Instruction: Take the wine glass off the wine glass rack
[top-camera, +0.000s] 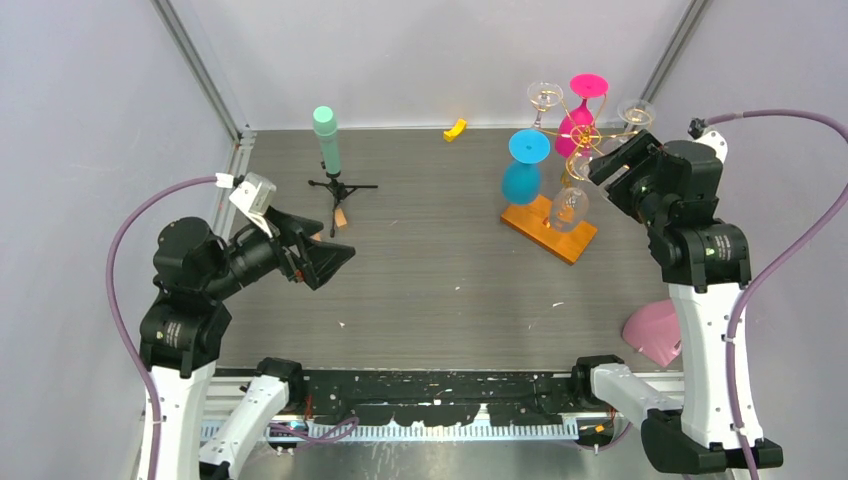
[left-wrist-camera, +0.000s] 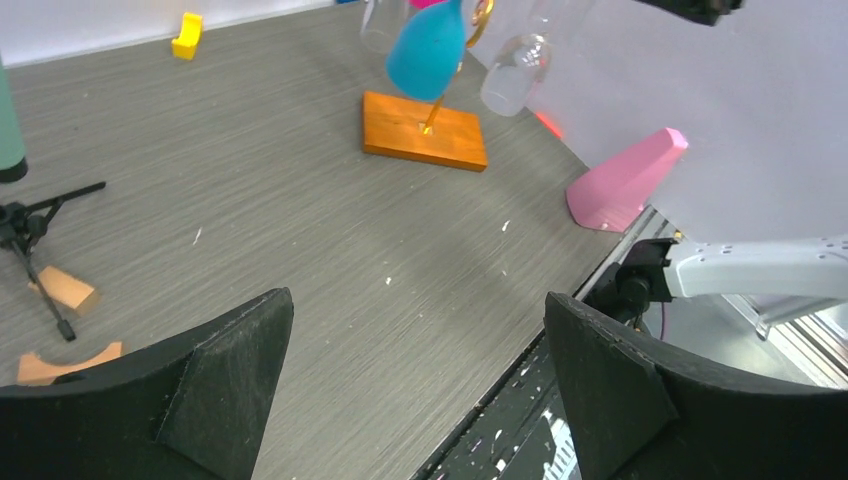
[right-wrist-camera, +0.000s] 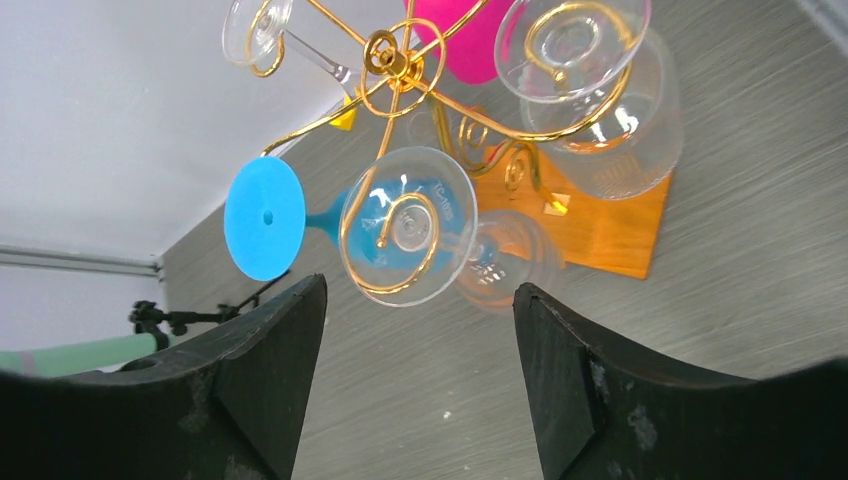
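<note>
Right gripper (right-wrist-camera: 420, 292): jaws spread wide, nothing between the fingers (right-wrist-camera: 250, 390). In the top view the right gripper (top-camera: 603, 168) sits raised beside the right side of the wine glass rack (top-camera: 548, 230), level with its upper scroll arms.

Just ahead of the fingertips in the right wrist view: the round foot of a clear wine glass (right-wrist-camera: 408, 228), cradled in a gold curl of the rack (right-wrist-camera: 390, 65). It hangs upside down, bowl below. No contact with either finger is visible. In the top view this wine glass (top-camera: 569, 207) hangs over the orange wooden base.

Other glasses on the rack, all hung by the foot: a blue glass (top-camera: 522, 178) on the left side, a pink glass (top-camera: 580, 122) at the back, and two more clear glasses (top-camera: 545, 97) on the far arms.

Left gripper (top-camera: 335, 262): jaws open, empty, held above the table (top-camera: 430, 290) on the left, well apart from the rack.

Elsewhere on the table: a black tripod (top-camera: 334, 185) holding a mint cylinder, a yellow piece (top-camera: 455, 129) near the back wall, a pink object (top-camera: 652, 335) by the right arm.
</note>
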